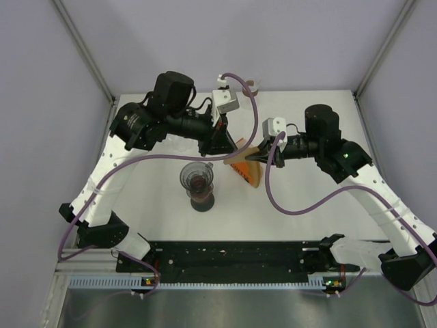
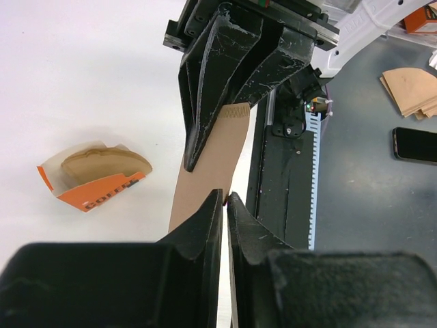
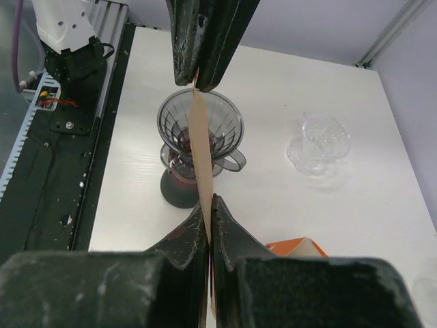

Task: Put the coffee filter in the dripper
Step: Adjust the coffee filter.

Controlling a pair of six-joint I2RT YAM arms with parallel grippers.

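coffee filter [image 2: 205, 164] is hanging in the air, held flat between the two grippers, not in the dripper [image 3: 229, 123] yet. left gripper [image 2: 225, 198] has its jaws pressed together on one edge of the paper, and right gripper [image 3: 209, 201] is pinching the opposite edge the same way. the dripper sits on its dark stand [image 3: 181, 188] on the table [image 3: 307, 82], just beside and below the paper. an orange filter box [image 2: 95, 181] lies nearby.
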